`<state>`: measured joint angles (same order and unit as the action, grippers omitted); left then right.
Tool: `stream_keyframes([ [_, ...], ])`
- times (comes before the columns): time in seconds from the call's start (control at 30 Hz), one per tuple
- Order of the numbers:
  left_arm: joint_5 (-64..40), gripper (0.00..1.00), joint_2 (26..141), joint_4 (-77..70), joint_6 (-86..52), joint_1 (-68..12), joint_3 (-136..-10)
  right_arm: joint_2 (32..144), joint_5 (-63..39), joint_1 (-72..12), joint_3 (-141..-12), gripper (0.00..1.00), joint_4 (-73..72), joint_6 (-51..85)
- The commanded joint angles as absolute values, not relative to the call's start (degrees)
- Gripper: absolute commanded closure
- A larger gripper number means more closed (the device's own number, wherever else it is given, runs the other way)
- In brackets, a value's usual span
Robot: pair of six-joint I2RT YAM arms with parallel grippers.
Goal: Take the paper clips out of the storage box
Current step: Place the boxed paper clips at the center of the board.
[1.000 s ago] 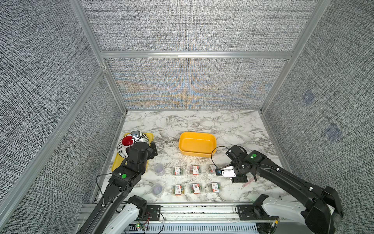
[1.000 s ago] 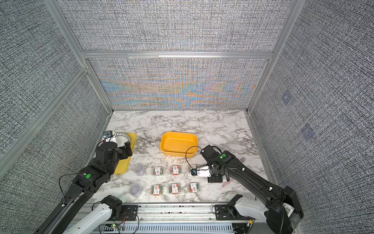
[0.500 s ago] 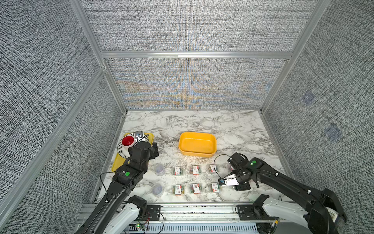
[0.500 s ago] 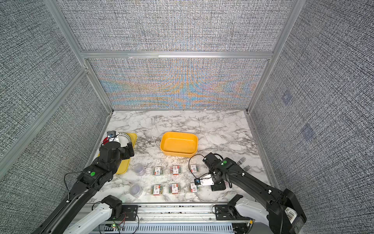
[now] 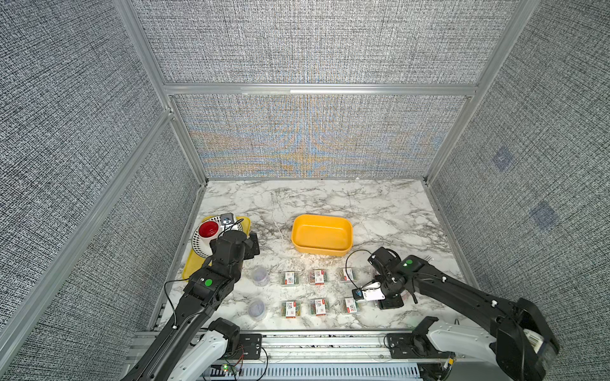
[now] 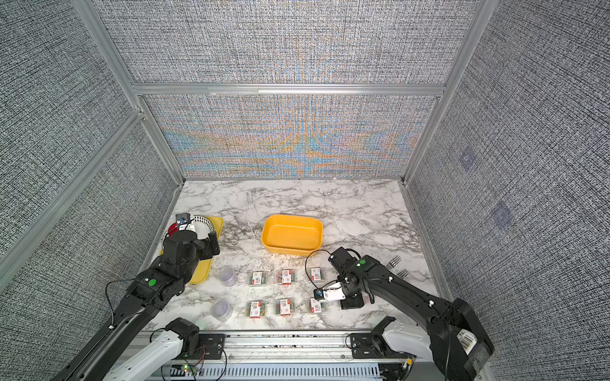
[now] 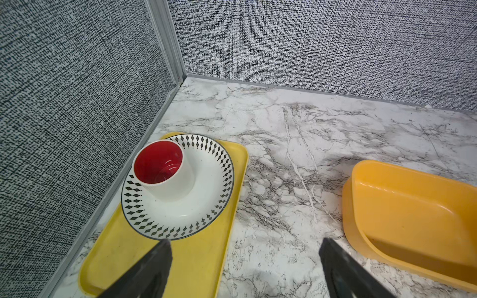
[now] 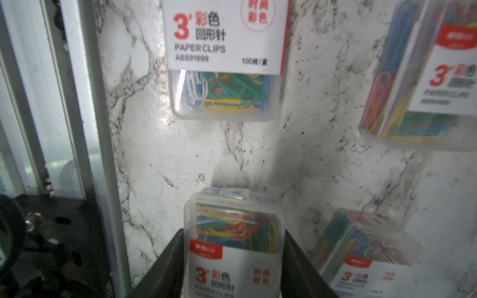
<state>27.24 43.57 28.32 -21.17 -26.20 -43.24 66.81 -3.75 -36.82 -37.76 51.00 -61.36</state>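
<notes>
Over the last second the right arm has been swinging from the far row of cases toward the front rail. The right gripper (image 8: 233, 232) is now hanging at the open end of the near row, its fingers clamping one paper clip case (image 8: 232, 260). We cannot tell whether this case is touching the table (image 5: 379, 211). The left gripper (image 7: 245, 271) has barely shifted and is hovering by the tray (image 7: 196, 258), fingers apart and empty. In both top views the storage box (image 5: 321, 218) is lying empty, so we are judging only the set-down as outstanding.

We are counting:
- Eight cases:
  - three in the far row (image 5: 318, 276)
  - three in the near row (image 5: 318, 306)
  - one beside the held case, seen from the right wrist (image 8: 361, 252)
  - the held one
- Two round tubs (image 5: 259, 276)
- One box
- One tray, one plate (image 7: 206, 206), one cup (image 7: 165, 175)
- Two forks (image 6: 394, 262)
</notes>
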Motion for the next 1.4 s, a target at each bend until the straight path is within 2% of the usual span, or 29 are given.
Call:
stream_keyframes([
  [0.0,27.33,0.08,43.68,26.68,-20.71,-26.02,-43.16,66.12,-5.35,-36.91,-37.08,0.74,51.24,-61.72],
  [0.83,27.12,0.08,43.86,26.71,-20.76,-25.93,-43.18,62.05,-6.15,-36.90,-32.52,0.72,49.38,-60.92],
  [1.13,27.04,0.07,43.86,26.70,-20.81,-25.90,-43.21,62.18,-6.40,-36.89,-32.49,0.61,49.39,-60.58],
  [1.37,26.91,0.07,43.77,26.74,-20.77,-25.92,-43.24,62.57,-6.16,-36.89,-32.61,0.57,49.49,-60.30],
])
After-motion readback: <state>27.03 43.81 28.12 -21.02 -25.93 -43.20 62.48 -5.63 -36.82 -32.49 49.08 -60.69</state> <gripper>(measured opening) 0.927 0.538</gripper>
